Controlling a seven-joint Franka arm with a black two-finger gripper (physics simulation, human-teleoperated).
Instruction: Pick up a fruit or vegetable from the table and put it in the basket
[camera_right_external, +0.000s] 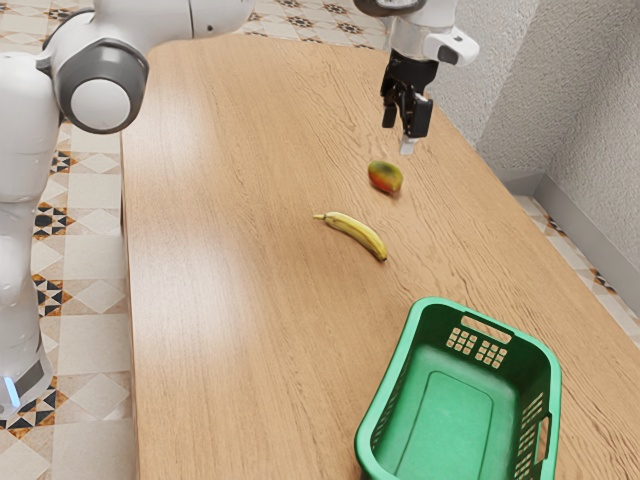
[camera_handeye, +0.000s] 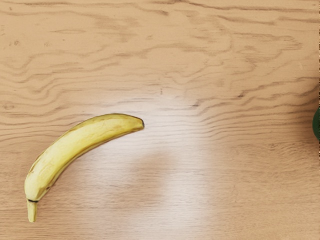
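Observation:
My gripper (camera_right_external: 398, 138) hangs above the table beyond the mango, its two fingers apart with nothing seen between them. The red-and-green mango (camera_right_external: 385, 177) lies on the tabletop a little below and nearer than the fingertips in the exterior view. A curved yellow banana (camera_right_external: 356, 234) rests between the mango and the green basket (camera_right_external: 374, 428). In the wrist view the whole banana (camera_handeye: 80, 145) lies flat on the wood, its stem pointing away from the green object at the opposite edge.
The wooden table (camera_right_external: 230, 300) runs beneath everything, with its long edge beside the basket toward the exterior view's right. A textured wall (camera_right_external: 590, 110) stands past that edge. Dark green (camera_handeye: 317, 125), perhaps part of the basket, shows at the wrist view's border.

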